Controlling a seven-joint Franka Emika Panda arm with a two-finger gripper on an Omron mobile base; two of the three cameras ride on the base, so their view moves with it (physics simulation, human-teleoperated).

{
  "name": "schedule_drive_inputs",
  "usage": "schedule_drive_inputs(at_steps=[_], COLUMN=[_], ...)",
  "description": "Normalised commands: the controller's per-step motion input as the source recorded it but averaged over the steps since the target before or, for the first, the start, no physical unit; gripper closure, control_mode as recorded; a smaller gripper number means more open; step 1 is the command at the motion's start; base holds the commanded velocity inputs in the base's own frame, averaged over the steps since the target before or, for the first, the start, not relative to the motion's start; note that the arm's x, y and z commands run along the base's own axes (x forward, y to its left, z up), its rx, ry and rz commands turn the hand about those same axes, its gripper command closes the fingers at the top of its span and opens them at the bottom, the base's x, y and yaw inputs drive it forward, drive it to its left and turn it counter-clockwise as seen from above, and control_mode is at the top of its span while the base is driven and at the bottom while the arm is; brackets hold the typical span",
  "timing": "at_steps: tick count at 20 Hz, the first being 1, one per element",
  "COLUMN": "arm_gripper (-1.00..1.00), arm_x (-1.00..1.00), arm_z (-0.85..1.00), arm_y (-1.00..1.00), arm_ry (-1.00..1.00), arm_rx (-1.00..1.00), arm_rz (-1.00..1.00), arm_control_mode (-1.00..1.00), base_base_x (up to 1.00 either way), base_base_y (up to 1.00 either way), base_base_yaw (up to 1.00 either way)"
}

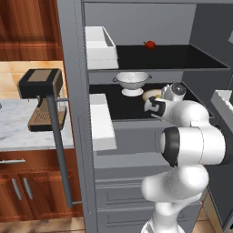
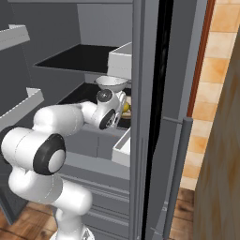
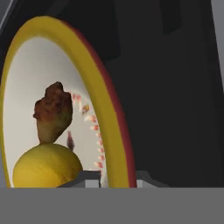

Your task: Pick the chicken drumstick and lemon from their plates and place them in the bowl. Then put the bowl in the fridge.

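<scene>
Reaching into the open fridge, over the lower black shelf. Claw shut on the rim of the bowl, one fingertip inside the rim, the other outside. Holding the lemon and chicken drumstick in the bowl, touching each other (drumstick just above the lemon in the hand view). Standing behind on the same shelf, a metal colander. Sitting on the shelf above, a small red fruit.
</scene>
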Motion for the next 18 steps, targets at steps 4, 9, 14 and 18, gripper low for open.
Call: schedule_drive_inputs(at_steps=[4,9,14,18], arm_gripper=[1.00,-1.00,-1.00,-1.00], arm_x=[0.30,0.19,0.00,-0.36], arm_z=[0.00,-0.01,0.07,0.22], arm_y=[-0.07,-0.03,0.00,0.04], arm_ry=[0.00,0.00,-0.04,-0.13], arm_rx=[0.00,0.00,-0.01,-0.05], arm_rz=[0.00,0.00,0.01,0.01], arm_control_mode=[-1.00,-1.00,-1.00,-1.00], base_base_x=[0.00,0.00,0.00,0.00], base_base_y=[0.00,0.00,0.00,0.00], base_base_yaw=[0.00,0.00,0.00,0.00])
